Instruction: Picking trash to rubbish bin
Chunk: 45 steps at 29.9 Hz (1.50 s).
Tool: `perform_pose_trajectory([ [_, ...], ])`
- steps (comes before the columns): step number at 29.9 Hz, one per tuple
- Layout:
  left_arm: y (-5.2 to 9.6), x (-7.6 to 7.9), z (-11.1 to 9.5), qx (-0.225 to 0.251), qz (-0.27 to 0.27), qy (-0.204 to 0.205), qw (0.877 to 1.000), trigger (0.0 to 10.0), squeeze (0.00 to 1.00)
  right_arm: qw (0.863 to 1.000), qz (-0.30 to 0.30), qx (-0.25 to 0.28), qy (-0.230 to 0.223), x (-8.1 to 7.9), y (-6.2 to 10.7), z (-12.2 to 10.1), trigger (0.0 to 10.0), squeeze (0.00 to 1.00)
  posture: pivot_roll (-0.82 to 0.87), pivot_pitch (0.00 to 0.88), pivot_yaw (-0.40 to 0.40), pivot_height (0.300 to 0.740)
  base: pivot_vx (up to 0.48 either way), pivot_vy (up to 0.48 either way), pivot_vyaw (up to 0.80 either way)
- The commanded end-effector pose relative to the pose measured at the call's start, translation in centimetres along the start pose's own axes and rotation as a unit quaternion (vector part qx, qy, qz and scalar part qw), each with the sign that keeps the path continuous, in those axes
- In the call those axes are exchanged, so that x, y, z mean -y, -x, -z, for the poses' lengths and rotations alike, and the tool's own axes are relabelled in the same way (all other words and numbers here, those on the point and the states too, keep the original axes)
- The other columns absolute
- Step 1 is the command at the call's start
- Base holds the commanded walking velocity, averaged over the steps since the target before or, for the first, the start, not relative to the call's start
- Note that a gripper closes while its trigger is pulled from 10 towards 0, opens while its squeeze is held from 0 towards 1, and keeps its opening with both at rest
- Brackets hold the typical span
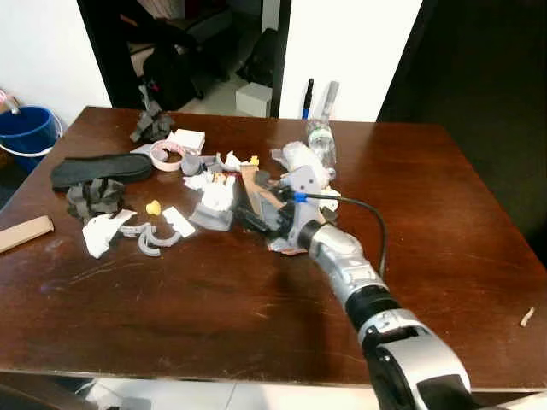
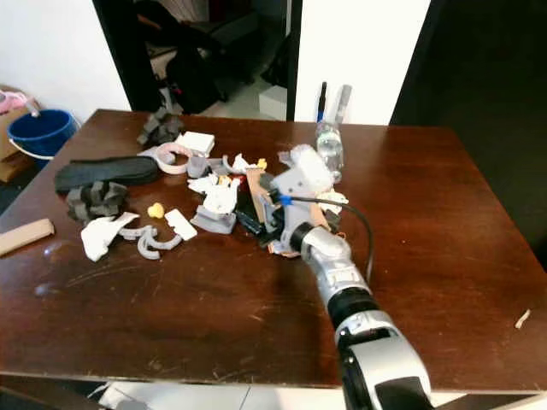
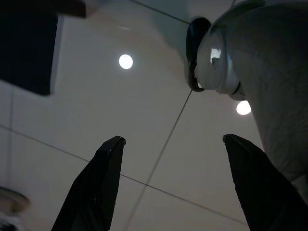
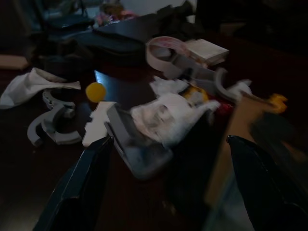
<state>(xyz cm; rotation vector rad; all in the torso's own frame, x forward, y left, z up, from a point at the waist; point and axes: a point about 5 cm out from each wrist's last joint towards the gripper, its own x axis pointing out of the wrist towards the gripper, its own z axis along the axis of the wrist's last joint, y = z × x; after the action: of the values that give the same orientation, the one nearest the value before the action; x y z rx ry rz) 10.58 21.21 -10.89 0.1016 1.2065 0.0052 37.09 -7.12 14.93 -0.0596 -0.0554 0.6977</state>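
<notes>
We've got our right gripper [image 1: 256, 218] reaching into the trash pile on the table [image 1: 256, 316], fingers spread wide and holding nothing, aimed at the crumpled white paper [image 4: 166, 115] on the grey tray [image 4: 137, 144], probably the easiest grab. Left gripper [image 3: 175, 187] hangs idle, also wide open. The blue bucket [image 1: 27, 132] sits off the table's far left corner.

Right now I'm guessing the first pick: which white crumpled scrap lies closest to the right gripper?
The white wad on the grey tray, just ahead of the right gripper; the other white scrap lies far off near the table's left edge.
</notes>
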Motion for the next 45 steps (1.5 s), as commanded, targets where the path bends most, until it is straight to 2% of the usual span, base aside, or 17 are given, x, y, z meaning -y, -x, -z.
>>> perform_pose_trajectory([
  [1, 0.0, 2.4, 1.5, -0.025, 0.039, 0.005, 0.999, 10.0, 0.00, 1.000, 0.001, 0.000, 0.013, -0.2, -0.3, -0.3, 10.0, 0.00, 0.13, 0.150, -0.099, 0.740, 0.000, 0.000, 0.80],
  [4, 0.0, 2.5, 1.6, -0.026, 0.040, 0.005, 0.999, 10.0, 0.00, 1.000, 0.006, -0.001, 0.015, -0.1, -0.3, -0.3, 10.0, 0.00, 0.13, 0.150, -0.100, 0.740, 0.000, 0.000, 0.80],
  [8, 0.1, 3.0, 2.0, -0.029, 0.044, 0.011, 0.999, 10.0, 0.00, 0.998, 0.063, -0.013, 0.019, 0.9, -0.3, -0.3, 10.0, 0.00, 0.13, 0.162, -0.113, 0.740, 0.000, 0.000, 0.00],
  [16, 0.1, 3.3, 2.2, -0.030, 0.047, 0.013, 0.998, 10.0, 0.00, 0.999, 0.051, -0.001, 0.009, 0.3, -0.5, -0.4, 10.0, 0.00, 0.13, 0.169, -0.123, 0.740, 0.000, 0.000, 0.00],
  [18, 0.1, 3.4, 2.1, -0.029, 0.047, 0.014, 0.998, 10.0, 0.00, 0.999, 0.051, -0.010, 0.017, -0.2, -0.7, -0.2, 10.0, 0.00, 0.13, 0.172, -0.129, 0.740, 0.000, 0.000, 0.00],
  [22, 0.1, 3.5, 2.1, -0.028, 0.047, 0.017, 0.998, 10.0, 0.00, 1.000, 0.007, -0.010, 0.004, -2.7, -1.4, 0.4, 10.0, 0.00, 0.13, 0.178, -0.137, 0.740, 0.000, 0.000, 0.00],
  [30, 0.1, 3.6, 2.3, -0.030, 0.047, 0.019, 0.998, 10.0, 0.00, 1.000, 0.007, -0.006, 0.008, -3.4, -1.7, 0.3, 10.0, 0.00, 0.13, 0.180, -0.143, 0.740, 0.000, 0.000, 0.00],
  [33, 0.2, 3.7, 2.6, -0.032, 0.045, 0.024, 0.998, 10.0, 0.00, 0.998, 0.028, -0.022, 0.046, -3.9, -2.0, 0.5, 10.0, 0.00, 0.14, 0.183, -0.152, 0.740, 0.000, 0.000, 0.00],
  [39, 0.2, 3.2, 3.0, -0.033, 0.035, 0.037, 0.998, 10.0, 0.00, 0.996, 0.053, -0.019, 0.067, -3.7, -2.1, 0.3, 10.0, 0.00, 0.15, 0.185, -0.155, 0.740, 0.000, 0.000, 0.00],
  [40, 0.3, 3.1, 3.2, -0.034, 0.032, 0.039, 0.998, 10.0, 0.00, 0.996, 0.060, -0.018, 0.069, -3.6, -2.2, 0.1, 9.1, 0.00, 0.15, 0.184, -0.154, 0.740, 0.000, 0.000, 0.00],
  [41, 0.3, 3.0, 3.2, -0.035, 0.031, 0.040, 0.998, 10.0, 0.00, 0.995, 0.063, -0.017, 0.073, -3.5, -2.2, 0.1, 7.3, 0.00, 0.15, 0.185, -0.153, 0.740, 0.000, 0.000, 0.00],
  [42, 0.3, 3.0, 3.2, -0.035, 0.031, 0.040, 0.998, 10.0, 0.00, 0.995, 0.063, -0.017, 0.073, -3.5, -2.2, 0.1, 7.3, 0.00, 0.15, 0.185, -0.153, 0.740, 0.000, 0.000, 0.00],
  [43, 0.3, 3.0, 3.3, -0.036, 0.030, 0.042, 0.998, 10.0, 0.00, 0.995, 0.067, -0.016, 0.078, -3.3, -2.2, 0.0, 4.6, 0.00, 0.16, 0.185, -0.154, 0.740, 0.000, 0.000, 0.00],
  [44, 0.3, 2.9, 3.4, -0.036, 0.029, 0.044, 0.998, 10.0, 0.00, 0.994, 0.071, -0.016, 0.082, -3.2, -2.2, -0.1, 3.9, 0.00, 0.16, 0.185, -0.154, 0.740, 0.000, 0.000, 0.00],
  [45, 0.4, 2.8, 3.5, -0.037, 0.027, 0.046, 0.998, 10.0, 0.00, 0.993, 0.077, -0.015, 0.085, -3.0, -2.2, -0.2, 1.0, 0.00, 0.16, 0.184, -0.153, 0.740, 0.000, 0.000, 0.00],
])
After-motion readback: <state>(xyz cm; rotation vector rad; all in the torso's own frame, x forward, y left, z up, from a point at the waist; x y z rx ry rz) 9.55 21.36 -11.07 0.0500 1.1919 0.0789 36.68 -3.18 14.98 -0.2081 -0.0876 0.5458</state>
